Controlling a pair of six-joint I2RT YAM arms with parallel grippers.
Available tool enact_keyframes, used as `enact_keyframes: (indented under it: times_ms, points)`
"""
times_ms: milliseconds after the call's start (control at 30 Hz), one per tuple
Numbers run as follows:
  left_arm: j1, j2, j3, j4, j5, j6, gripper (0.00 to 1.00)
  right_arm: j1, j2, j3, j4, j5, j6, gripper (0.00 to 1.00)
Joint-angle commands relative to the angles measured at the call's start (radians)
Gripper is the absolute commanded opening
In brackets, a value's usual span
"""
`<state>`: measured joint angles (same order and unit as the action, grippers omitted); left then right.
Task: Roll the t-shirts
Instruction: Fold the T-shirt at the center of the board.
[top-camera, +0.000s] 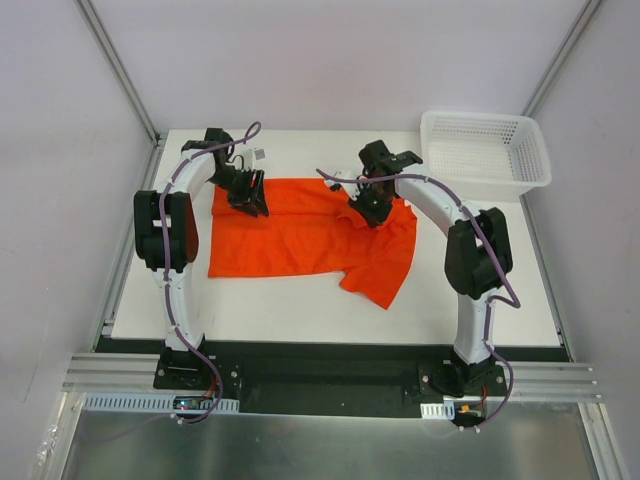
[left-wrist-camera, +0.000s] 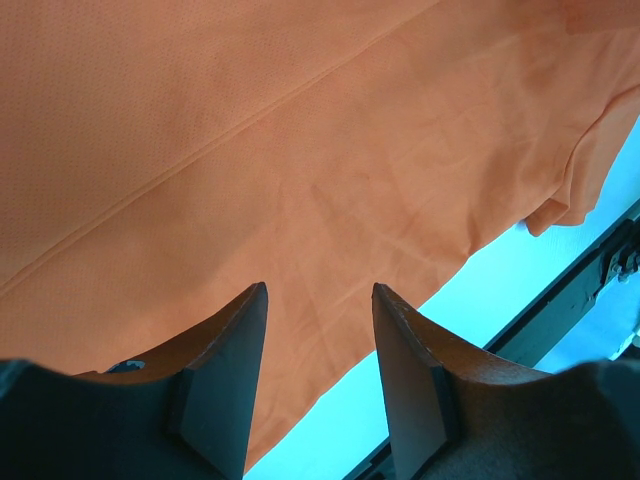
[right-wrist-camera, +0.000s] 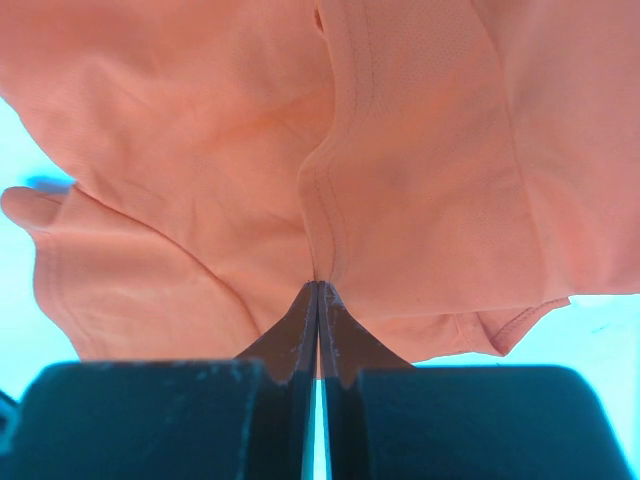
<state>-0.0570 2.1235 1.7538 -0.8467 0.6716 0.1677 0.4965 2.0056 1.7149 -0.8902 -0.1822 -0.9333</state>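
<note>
right wrist: right gripper (right-wrist-camera: 318, 290) pinches a t-shirt (right-wrist-camera: 200, 150) fold; left wrist: left gripper (left-wrist-camera: 320, 295) hangs parted over the cloth.

The 2 arms (top-camera: 178, 285) are white with black joints (top-camera: 165, 230) and purple cables (top-camera: 192, 165); the left gripper (top-camera: 255, 208) and right gripper (top-camera: 362, 215) are black.

The orange-red short-sleeved cloth t-shirt (top-camera: 290, 240) is thin matt fabric with a fine dotted knit, softly creased. A double-stitched seam puckers at the tips of the right claw (right-wrist-camera: 318, 285). It and the left claw (left-wrist-camera: 320, 288) have dark, smooth, matt fingers. Beneath them the white tabletop (top-camera: 300, 305) looks smooth and matt. Beyond the right claw, the white mesh basket (top-camera: 490, 180) is plastic.
</note>
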Motion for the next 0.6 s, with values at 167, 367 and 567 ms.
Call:
enact_keyframes:
  times_ms: [167, 367, 567]
  points:
    - [0.006, -0.053, 0.033, -0.012, -0.003, 0.013, 0.46, 0.017, -0.044, 0.068, -0.088, -0.071, 0.077, 0.01]
    - [0.006, -0.050, 0.030, -0.012, -0.001, 0.015, 0.46, 0.022, -0.042, 0.065, -0.125, -0.102, 0.125, 0.03]
    - [0.008, -0.048, 0.033, -0.014, -0.004, 0.018, 0.46, -0.002, -0.022, 0.043, -0.085, -0.039, 0.172, 0.40]
